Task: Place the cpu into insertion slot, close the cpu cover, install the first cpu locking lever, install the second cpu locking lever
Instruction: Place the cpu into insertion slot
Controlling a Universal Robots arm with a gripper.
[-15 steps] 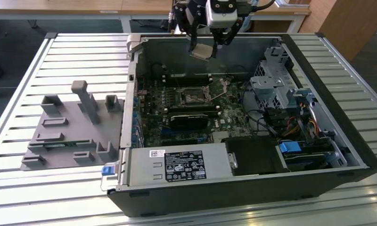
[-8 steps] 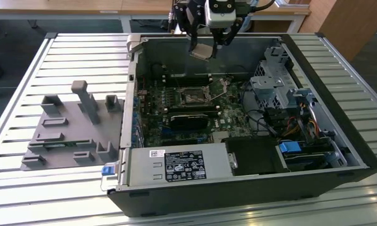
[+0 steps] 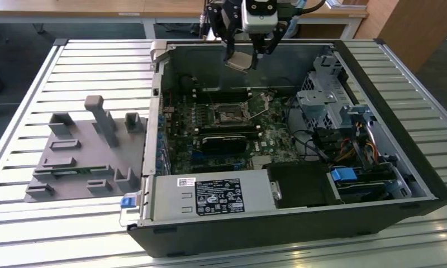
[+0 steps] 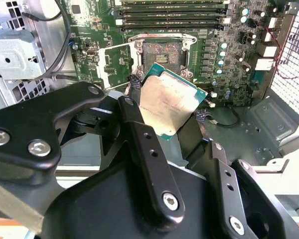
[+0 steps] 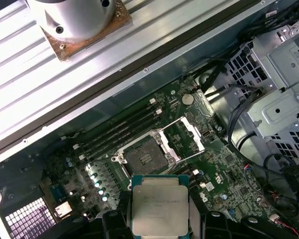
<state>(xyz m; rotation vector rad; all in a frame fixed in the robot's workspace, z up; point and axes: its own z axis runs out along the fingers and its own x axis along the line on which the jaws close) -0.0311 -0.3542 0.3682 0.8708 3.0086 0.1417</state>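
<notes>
My gripper (image 3: 245,57) hangs over the far end of the open computer case, shut on the cpu (image 3: 240,61). The cpu is a flat square chip with a dull silvery face, and it is held tilted above the board. In both wrist views the cpu (image 4: 170,102) (image 5: 159,208) sits between the black fingers (image 4: 139,134), clear of the green board. The insertion slot (image 3: 227,115) (image 4: 162,54) (image 5: 144,157) lies open below, its dark centre bare. The cpu cover (image 4: 111,62) (image 5: 188,133), a thin silvery frame, stands swung open beside the slot.
Long black memory slots (image 5: 120,130) run beside the socket. A black heatsink-like block (image 3: 223,142), a power supply (image 3: 208,196), a metal drive cage (image 3: 329,100) and loose cables (image 3: 321,146) crowd the case. A grey fixture block (image 3: 89,151) rests on the slatted table at the exterior view's left.
</notes>
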